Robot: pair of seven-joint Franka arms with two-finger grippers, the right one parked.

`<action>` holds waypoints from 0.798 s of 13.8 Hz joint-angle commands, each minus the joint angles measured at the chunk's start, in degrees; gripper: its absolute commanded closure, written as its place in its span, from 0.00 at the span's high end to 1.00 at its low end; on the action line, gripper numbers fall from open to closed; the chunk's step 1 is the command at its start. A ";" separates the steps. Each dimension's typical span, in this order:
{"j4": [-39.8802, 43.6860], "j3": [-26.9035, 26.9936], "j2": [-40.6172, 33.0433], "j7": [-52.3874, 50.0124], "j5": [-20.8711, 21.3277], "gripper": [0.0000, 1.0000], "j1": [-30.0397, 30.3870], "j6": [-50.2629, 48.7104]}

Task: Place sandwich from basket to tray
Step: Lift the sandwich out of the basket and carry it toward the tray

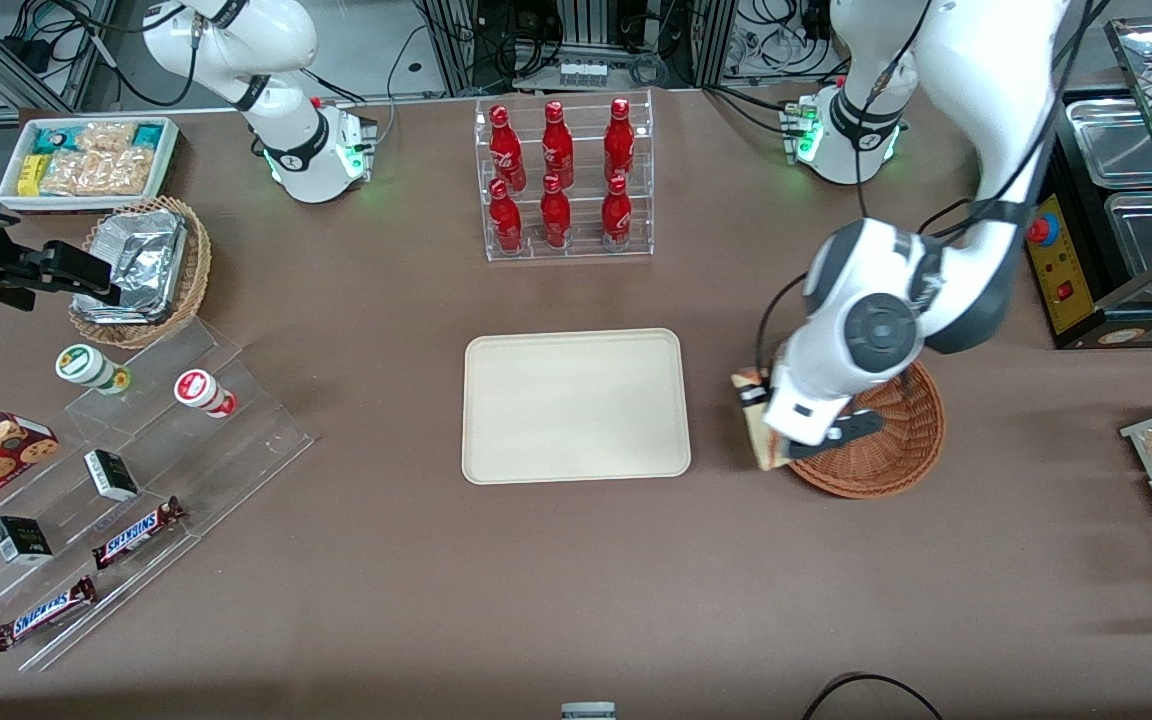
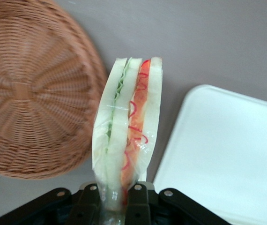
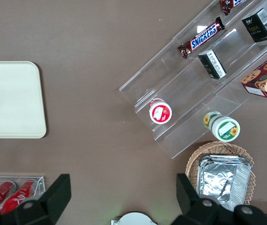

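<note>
End effector [image 2: 117,199] clamped on the sandwich [image 2: 126,131], held upright above the worktop [image 1: 576,560], between the wicker basket [image 1: 891,450] and the cream tray [image 1: 576,405]

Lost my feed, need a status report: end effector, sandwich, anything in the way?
End effector shut on sandwich, lifted beside the basket. Tray bare. Nothing between them.
</note>
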 commanded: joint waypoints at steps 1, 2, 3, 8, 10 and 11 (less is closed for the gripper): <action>5.29 -3.59 4.64 0.52 1.57 0.00 -0.21 -1.29; 6.52 -4.82 6.14 0.69 1.58 0.00 -0.21 -1.20; 7.49 -6.57 7.37 0.78 1.92 0.00 -0.21 -1.12; 12.76 -9.76 13.35 -0.01 7.47 0.00 -6.79 -1.03; 16.62 -9.76 15.98 -3.32 7.20 0.00 -9.68 -0.94; 18.82 -9.76 17.74 -6.65 7.20 0.00 -10.74 -0.77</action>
